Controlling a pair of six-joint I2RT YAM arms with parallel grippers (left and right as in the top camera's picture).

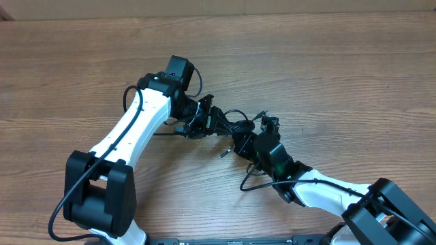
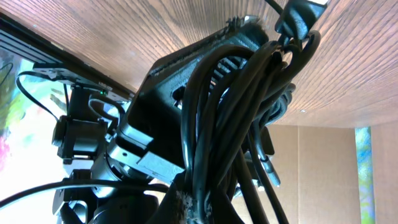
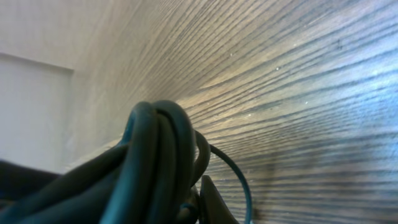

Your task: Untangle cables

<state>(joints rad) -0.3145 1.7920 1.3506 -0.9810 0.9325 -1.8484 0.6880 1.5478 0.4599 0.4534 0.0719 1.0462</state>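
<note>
The cables (image 1: 230, 124) are a small black tangle above the wooden table, stretched between my two grippers. My left gripper (image 1: 206, 121) grips the tangle's left end. In the left wrist view its jaws (image 2: 205, 211) are shut beside a thick bundle of cords (image 2: 230, 124) that runs up to the right gripper's black body (image 2: 186, 68). My right gripper (image 1: 244, 144) holds the tangle's lower right part. In the right wrist view the cords (image 3: 155, 162) fill the space by its fingertip (image 3: 205, 208), just above the table. Small plug ends stick out (image 1: 266, 121) (image 1: 223, 153).
The wooden table (image 1: 327, 68) extends on all sides of the tangle. The white left arm (image 1: 129, 136) crosses from the lower left. The right arm (image 1: 320, 190) comes from the lower right, with its own black wire (image 1: 248, 184) looping beside it.
</note>
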